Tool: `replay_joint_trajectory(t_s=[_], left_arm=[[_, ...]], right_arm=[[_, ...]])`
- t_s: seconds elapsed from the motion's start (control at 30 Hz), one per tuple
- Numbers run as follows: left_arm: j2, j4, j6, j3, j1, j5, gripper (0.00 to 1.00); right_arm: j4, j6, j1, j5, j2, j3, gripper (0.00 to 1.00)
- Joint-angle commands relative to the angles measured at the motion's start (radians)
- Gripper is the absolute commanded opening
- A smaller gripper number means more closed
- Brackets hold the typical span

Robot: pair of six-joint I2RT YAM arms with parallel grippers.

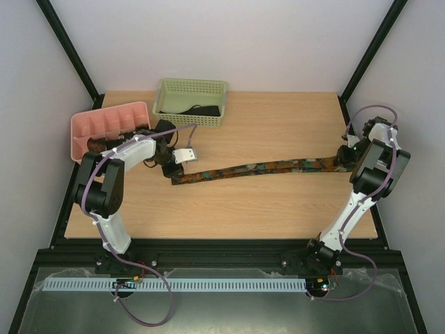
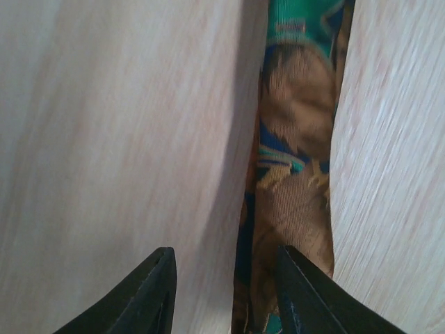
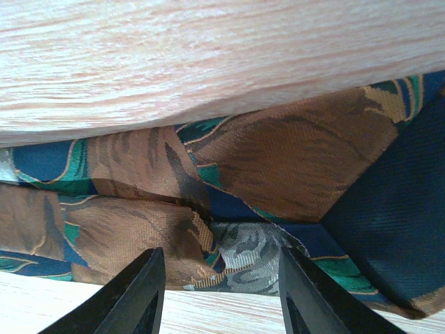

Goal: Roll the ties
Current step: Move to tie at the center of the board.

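Right gripper (image 3: 221,256) and left gripper (image 2: 227,252), both part-open, sit over opposite ends of the tie (image 1: 264,168).

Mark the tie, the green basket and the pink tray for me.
tie (image 1: 257,169), top view, middle of the strip.
green basket (image 1: 188,117), top view, front wall.
pink tray (image 1: 80,136), top view, left front wall.

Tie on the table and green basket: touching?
Apart. Top view shows bare table between the stretched tie and the basket.
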Motion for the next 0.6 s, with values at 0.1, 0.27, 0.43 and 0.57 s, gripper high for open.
replay_joint_trajectory(t_s=[0.1, 0.27, 0.43, 0.57], left_arm=[[0.046, 0.046, 0.072, -0.070, 0.003, -0.137, 0.40], [0.033, 0.072, 0.068, -0.066, 0.011, -0.132, 0.48], [-0.064, 0.054, 0.028, -0.009, 0.022, 0.033, 0.75], [-0.154, 0.108, -0.030, -0.005, 0.035, 0.108, 0.96]], right_arm=[[-0.033, -0.007, -0.005, 0.032, 0.023, -0.003, 0.46], [-0.066, -0.012, -0.005, -0.024, -0.005, 0.031, 0.49], [-0.104, -0.029, -0.003, -0.155, -0.088, 0.091, 0.60], [-0.122, -0.042, 0.000, -0.284, -0.164, 0.159, 0.70]])
